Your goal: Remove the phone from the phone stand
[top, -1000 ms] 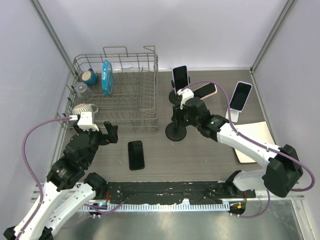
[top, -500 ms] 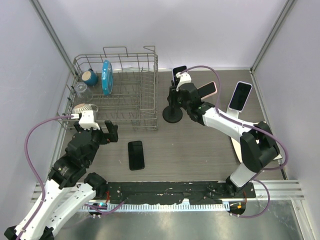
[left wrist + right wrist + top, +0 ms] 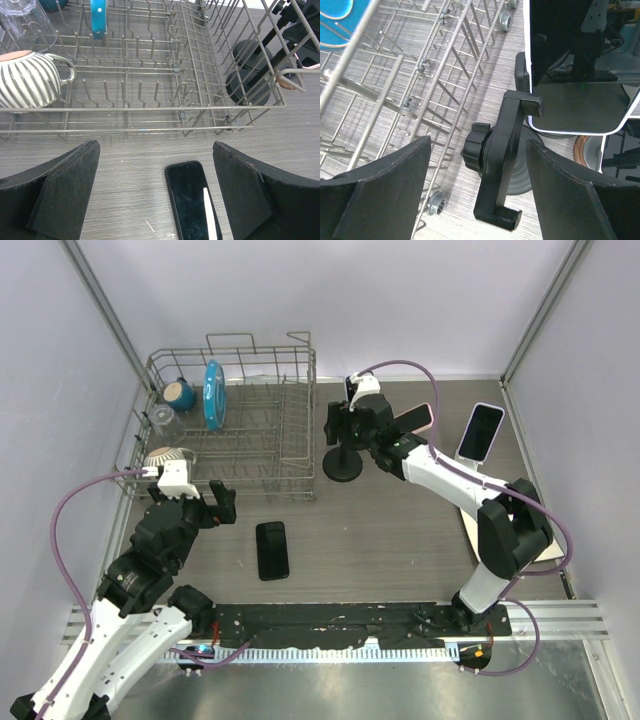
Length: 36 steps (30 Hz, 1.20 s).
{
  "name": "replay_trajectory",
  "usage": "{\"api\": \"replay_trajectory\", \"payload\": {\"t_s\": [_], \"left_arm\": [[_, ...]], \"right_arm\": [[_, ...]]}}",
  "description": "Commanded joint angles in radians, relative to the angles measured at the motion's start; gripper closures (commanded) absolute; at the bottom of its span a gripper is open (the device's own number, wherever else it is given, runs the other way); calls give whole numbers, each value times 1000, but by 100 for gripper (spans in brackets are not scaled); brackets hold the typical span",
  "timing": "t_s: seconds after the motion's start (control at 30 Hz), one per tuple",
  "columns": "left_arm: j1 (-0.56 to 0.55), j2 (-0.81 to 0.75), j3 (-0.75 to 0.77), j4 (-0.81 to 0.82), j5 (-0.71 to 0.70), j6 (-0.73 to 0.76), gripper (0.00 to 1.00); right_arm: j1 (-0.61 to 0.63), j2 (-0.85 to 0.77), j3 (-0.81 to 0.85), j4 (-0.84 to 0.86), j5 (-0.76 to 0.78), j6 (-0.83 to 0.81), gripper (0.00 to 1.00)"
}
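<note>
A black phone (image 3: 272, 550) lies flat on the table, screen up; it also shows in the left wrist view (image 3: 192, 200). My left gripper (image 3: 218, 506) is open and empty high above the table, to the left of the phone and a little behind it. My right gripper (image 3: 340, 430) is open, its fingers on either side of an empty black phone stand (image 3: 342, 466), whose arm and knob stand between them (image 3: 502, 165). Behind it a white-edged phone (image 3: 565, 50) rests upright on another stand.
A wire dish rack (image 3: 240, 430) with a blue plate (image 3: 213, 392) and a striped cup (image 3: 165, 457) stands back left, close to the empty stand. A pink-cased phone (image 3: 418, 418) and a white-cased phone on a stand (image 3: 480, 430) are at the back right.
My right gripper has moved toward the back of the table, and the empty black stand has shifted back with it, beside the rack. The left arm and the flat phone have not moved.
</note>
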Motion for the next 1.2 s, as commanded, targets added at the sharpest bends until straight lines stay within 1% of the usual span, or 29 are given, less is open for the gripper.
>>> {"api": "replay_trajectory", "payload": {"t_s": [0.0,0.1,0.23,0.3,0.43,0.47,0.57,0.87,1.0,1.17], "left_arm": [[7,5,-1,31,20,14,0],[11,5,-1,31,25,13,0],[13,-1,-2,31,29,13,0],[11,-4,-2,33,31,11,0],[14,-4,-2,33,40,11,0],[15,-6,-4,33,40,11,0],[16,-6,-4,33,43,13,0],[19,-6,-4,33,55,11,0],[22,-3,-5,34,59,13,0],[27,0,-5,37,69,13,0]], "right_arm": [[0,-74,90,-68,-18,-10,15],[0,-105,131,-126,-17,-21,14],[-5,-145,183,-177,37,-70,12],[-26,-147,210,-215,69,-91,9],[-82,-139,268,-234,72,-122,3],[-89,-124,277,-231,75,-137,0],[-114,-81,309,-212,78,-168,0],[-134,33,360,-103,-57,-237,0],[-140,77,381,-82,-57,-248,0],[-140,129,383,-53,-5,-282,0]]}}
